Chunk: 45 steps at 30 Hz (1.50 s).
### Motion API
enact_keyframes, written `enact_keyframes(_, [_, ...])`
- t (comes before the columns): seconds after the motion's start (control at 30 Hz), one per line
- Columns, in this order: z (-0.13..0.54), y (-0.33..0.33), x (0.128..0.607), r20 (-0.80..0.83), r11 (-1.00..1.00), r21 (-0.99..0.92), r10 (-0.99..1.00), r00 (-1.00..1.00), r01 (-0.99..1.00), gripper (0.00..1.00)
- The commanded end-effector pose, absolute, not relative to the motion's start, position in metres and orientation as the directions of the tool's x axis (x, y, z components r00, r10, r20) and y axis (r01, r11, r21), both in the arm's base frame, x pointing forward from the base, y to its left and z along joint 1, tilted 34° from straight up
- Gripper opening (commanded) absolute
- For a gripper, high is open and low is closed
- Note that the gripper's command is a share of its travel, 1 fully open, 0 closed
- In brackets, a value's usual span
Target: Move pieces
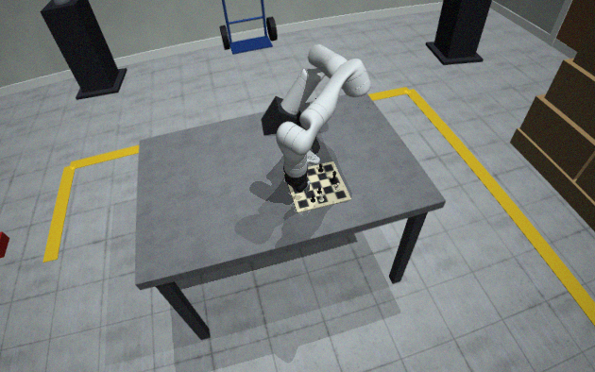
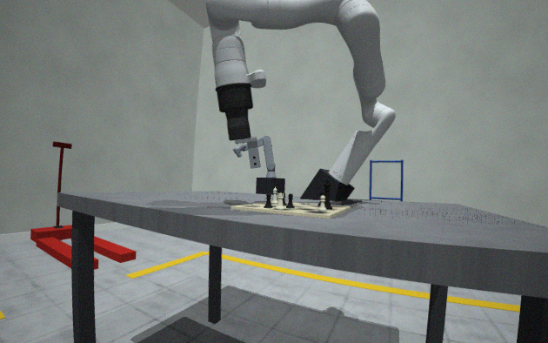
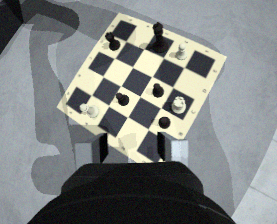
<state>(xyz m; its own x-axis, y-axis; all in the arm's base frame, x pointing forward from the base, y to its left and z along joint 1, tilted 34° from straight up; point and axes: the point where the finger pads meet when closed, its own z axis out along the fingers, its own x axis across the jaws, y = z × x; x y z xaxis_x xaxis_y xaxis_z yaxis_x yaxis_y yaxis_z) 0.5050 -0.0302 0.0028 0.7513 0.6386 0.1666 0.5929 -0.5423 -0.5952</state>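
Observation:
A small chessboard [image 1: 321,186] lies on the grey table, right of centre; it also shows in the wrist view [image 3: 143,90] and the low side view [image 2: 291,210]. Several black and white pieces stand upright on it, among them a tall black piece [image 3: 158,31], a white piece [image 3: 179,104] and a black pawn [image 3: 163,123]. The edge letters are too small to read, so I cannot tell which pieces stand on E2 and A4. My gripper [image 3: 132,142] [image 2: 260,164] is open and empty. It hangs above the board's left edge, well above the pieces.
The arm's black base [image 2: 327,187] stands on the table behind the board. Stacked brown boxes [image 1: 586,118] are on the floor at the right, and a blue hand truck [image 1: 246,28] stands at the back.

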Motion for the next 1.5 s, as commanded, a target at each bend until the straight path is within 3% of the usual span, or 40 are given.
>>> enact_keyframes(0.0, [0.001,-0.033,0.505,0.165,-0.545,-0.596,0.636,0.754,0.590,1.00])
enact_keyframes(1.47, [-0.033,-0.044,0.507,0.155,-0.548,-0.698,0.513,0.844,0.461,1.00])
